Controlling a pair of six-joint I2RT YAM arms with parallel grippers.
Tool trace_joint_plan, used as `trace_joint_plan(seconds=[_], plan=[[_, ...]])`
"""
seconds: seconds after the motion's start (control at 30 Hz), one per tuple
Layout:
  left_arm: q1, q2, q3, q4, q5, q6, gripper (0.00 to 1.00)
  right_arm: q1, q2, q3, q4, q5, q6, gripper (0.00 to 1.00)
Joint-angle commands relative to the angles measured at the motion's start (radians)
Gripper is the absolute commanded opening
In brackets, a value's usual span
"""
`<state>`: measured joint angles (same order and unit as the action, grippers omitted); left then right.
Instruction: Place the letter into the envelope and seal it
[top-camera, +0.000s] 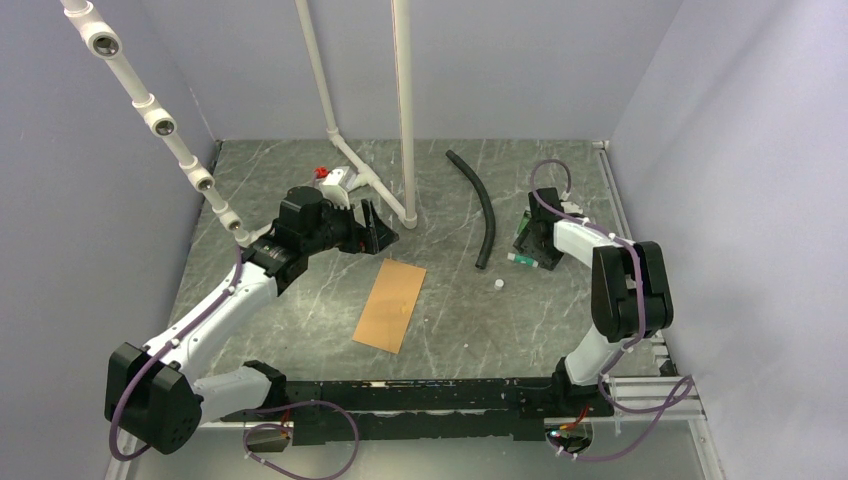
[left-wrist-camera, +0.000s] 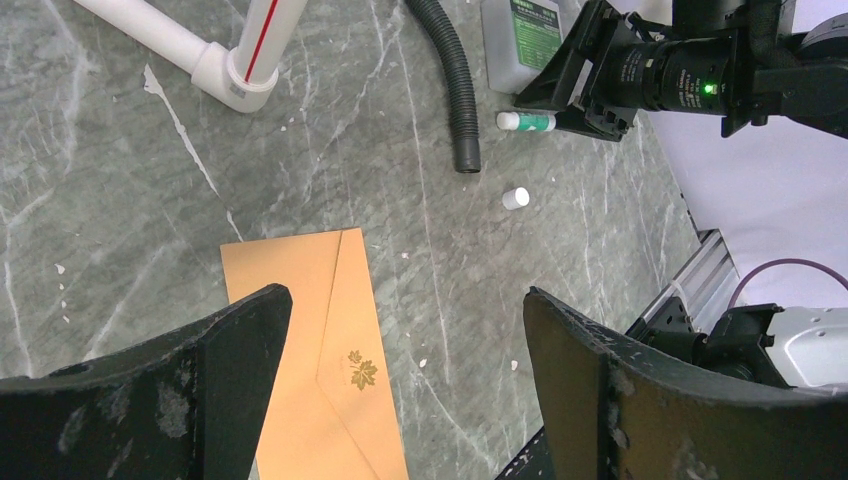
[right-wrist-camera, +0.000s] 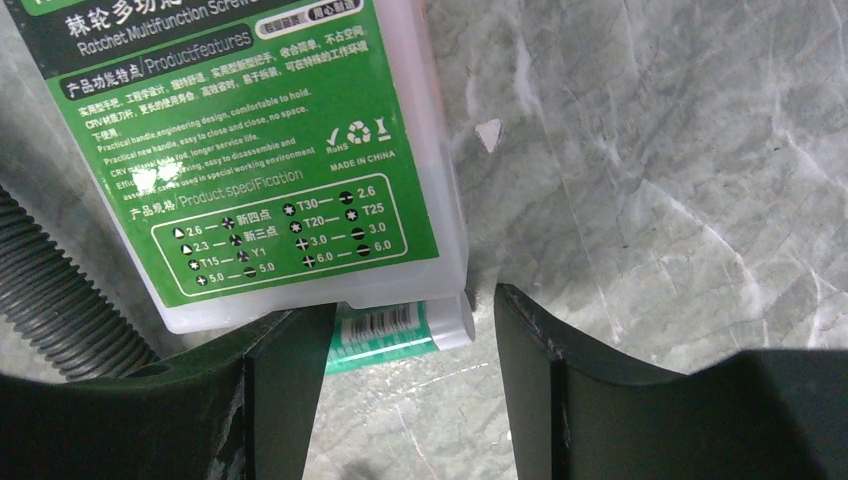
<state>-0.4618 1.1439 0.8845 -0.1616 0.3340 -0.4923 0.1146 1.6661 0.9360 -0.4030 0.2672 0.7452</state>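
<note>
Orange-brown kraft paper envelope (top-camera: 390, 305) lies flat mid-way across the grey marbled table (top-camera: 300, 320). Its pointed flap is folded over, with a gold leaf stamp (left-wrist-camera: 362, 371) at the tip. The left gripper (left-wrist-camera: 405, 300) hovers near the envelope's far end, jaws wide apart and empty. A black ribbed hose (top-camera: 488, 210) curves to the right. Beside it the right gripper (right-wrist-camera: 415, 320), jaws partly apart, stands over a clear plastic case with a green label (right-wrist-camera: 250, 150) and a small green-and-white tube (right-wrist-camera: 400, 325) — contact unclear. A tiny white cap (top-camera: 498, 285) sits nearby.
</note>
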Motion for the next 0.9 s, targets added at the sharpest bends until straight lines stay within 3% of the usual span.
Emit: trace_joint_plan(seconds=[0.0, 0.47, 0.6, 0.7, 0.87], plan=[[-0.003, 0.002, 0.003, 0.024, -0.017, -0.014, 0.91, 0.004, 0.022, 0.053, -0.042, 0.043, 0.002, 0.62], [-0.003, 0.017, -0.003, 0.029, -0.03, -0.032, 0.91, 0.014, -0.111, -0.01, -0.084, -0.045, -0.119, 0.64], [-0.003, 0.019, -0.001, 0.024, -0.024, -0.035, 0.91, 0.014, -0.137, -0.002, -0.096, -0.124, -0.184, 0.57], [-0.003, 0.014, -0.006, 0.023, -0.021, -0.038, 0.91, 0.013, -0.18, -0.023, -0.097, -0.144, -0.207, 0.58], [-0.003, 0.01, -0.005, 0.01, -0.013, -0.034, 0.91, 0.014, -0.155, 0.024, -0.245, -0.12, -0.101, 0.6]])
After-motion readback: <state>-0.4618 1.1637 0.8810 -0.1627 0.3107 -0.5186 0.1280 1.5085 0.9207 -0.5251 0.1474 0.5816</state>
